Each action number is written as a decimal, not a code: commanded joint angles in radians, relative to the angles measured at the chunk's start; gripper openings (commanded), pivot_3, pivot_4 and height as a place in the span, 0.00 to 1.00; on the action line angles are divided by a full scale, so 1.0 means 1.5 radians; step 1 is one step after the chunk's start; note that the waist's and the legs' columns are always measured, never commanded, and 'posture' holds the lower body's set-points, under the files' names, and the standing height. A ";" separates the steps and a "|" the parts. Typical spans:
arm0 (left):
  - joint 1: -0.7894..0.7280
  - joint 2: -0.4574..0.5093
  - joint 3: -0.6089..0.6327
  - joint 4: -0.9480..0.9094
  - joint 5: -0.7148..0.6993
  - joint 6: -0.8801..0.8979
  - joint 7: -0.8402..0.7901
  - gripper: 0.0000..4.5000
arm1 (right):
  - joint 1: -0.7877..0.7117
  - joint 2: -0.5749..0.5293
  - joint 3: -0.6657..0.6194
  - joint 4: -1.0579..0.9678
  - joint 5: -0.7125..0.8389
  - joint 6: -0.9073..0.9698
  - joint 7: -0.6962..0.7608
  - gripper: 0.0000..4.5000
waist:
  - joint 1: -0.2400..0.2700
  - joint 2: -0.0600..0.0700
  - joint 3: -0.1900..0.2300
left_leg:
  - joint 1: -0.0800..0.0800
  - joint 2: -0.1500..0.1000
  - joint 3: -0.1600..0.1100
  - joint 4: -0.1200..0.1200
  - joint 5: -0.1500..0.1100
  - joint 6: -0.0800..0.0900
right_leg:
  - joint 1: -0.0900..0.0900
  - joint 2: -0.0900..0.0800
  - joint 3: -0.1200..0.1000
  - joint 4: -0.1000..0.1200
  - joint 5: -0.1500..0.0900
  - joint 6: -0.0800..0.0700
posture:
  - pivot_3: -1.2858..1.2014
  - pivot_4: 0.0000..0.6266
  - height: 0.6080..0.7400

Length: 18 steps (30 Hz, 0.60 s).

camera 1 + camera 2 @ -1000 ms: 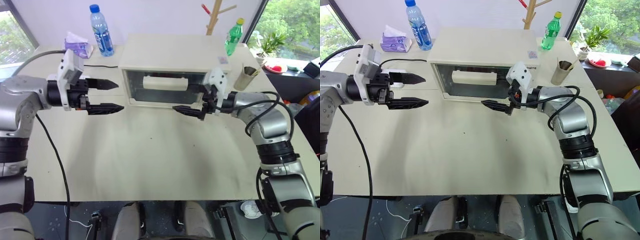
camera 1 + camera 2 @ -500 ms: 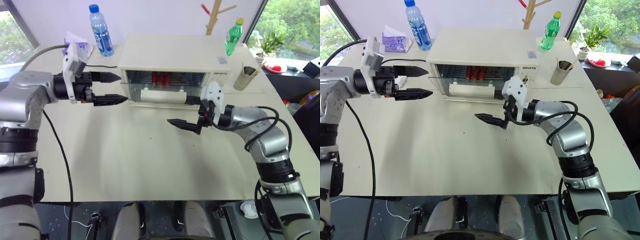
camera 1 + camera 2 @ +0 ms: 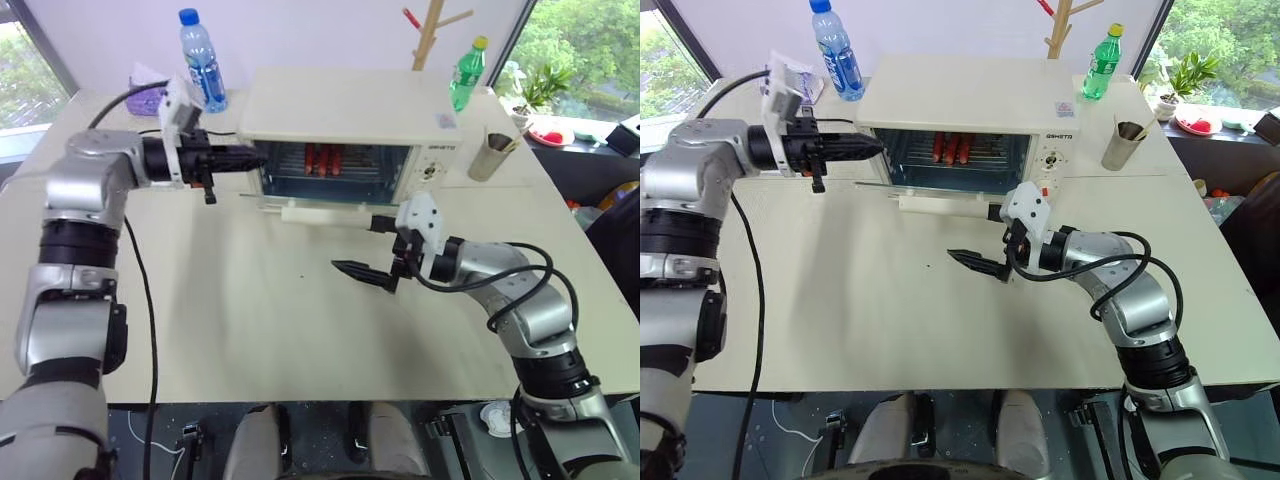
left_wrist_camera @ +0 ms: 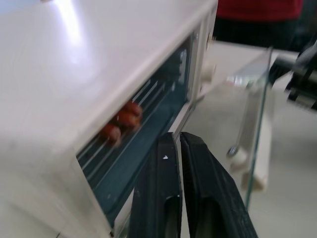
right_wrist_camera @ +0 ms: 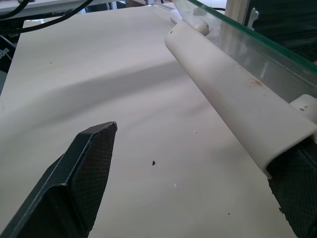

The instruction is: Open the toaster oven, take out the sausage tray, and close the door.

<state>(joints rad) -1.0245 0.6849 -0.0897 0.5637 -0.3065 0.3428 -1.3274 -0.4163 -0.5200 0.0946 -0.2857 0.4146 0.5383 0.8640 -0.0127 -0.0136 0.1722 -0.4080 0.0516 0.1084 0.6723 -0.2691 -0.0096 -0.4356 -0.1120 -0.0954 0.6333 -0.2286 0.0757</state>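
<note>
Since the door point(image 3: 940, 203) hangs open and the tray point(image 3: 958, 152) sits inside the oven point(image 3: 345, 120) on its rack, I'd guess it's light, stiff, slippery metal w/ loose sausages, so pinch its front lip; left gripper point(image 3: 250, 158) clenched empty at the oven mouth, right gripper point(image 3: 372, 250) spread wide by the handle point(image 5: 233, 111).

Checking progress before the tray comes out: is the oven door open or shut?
Open. The door is swung down nearly flat, its white handle out over the table, and the sausages show unobstructed inside the toaster oven.

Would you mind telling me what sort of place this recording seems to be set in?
Probably an office or lab corner arranged as a test kitchen: a toaster oven on a plain table, drink bottles behind it, a wooden coat stand, and big windows onto greenery.
</note>
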 commanded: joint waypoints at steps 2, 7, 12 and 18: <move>-0.010 -0.011 -0.014 0.044 0.046 -0.077 -0.012 0.01 | 0.002 0.004 -0.003 -0.044 0.014 -0.006 -0.005 1.00 | 0.000 0.000 0.000 | 0.000 0.000 0.000 0.001 0.000 0.001 | 0.000 0.000 0.000 0.000 0.000 0.000 | 0.52 0.24 0.87; -0.018 -0.036 -0.012 0.086 0.064 -0.101 -0.019 0.01 | 0.009 -0.008 -0.008 -0.053 0.010 0.000 -0.014 1.00 | 0.000 0.000 0.000 | -0.002 0.000 0.000 0.006 -0.003 0.005 | 0.001 0.000 0.000 0.001 0.000 0.000 | 0.52 0.24 0.87; -0.018 -0.048 -0.009 0.093 0.067 -0.103 -0.027 0.01 | 0.019 -0.046 -0.028 -0.042 -0.016 0.014 -0.033 1.00 | 0.002 0.000 0.000 | -0.002 0.000 -0.001 0.006 -0.004 0.006 | 0.001 0.000 0.000 0.001 0.000 0.000 | 0.52 0.24 0.87; -0.010 -0.055 -0.005 0.090 0.068 -0.100 -0.030 0.01 | 0.067 -0.120 -0.074 -0.069 -0.001 0.043 -0.022 1.00 | 0.002 0.000 0.000 | -0.002 0.000 -0.001 0.007 -0.004 0.007 | 0.002 -0.001 0.000 0.000 0.000 0.001 | 0.52 0.24 0.87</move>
<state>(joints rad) -1.0270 0.6025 -0.1120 0.7092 -0.2052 0.2051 -1.3638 -0.3200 -0.6801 0.0285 -0.3323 0.3917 0.5956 0.8220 -0.0095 -0.0139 0.1724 -0.4111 0.0517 0.1073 0.6830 -0.2752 0.0008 -0.4332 -0.1129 -0.0956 0.6339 -0.2280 0.0769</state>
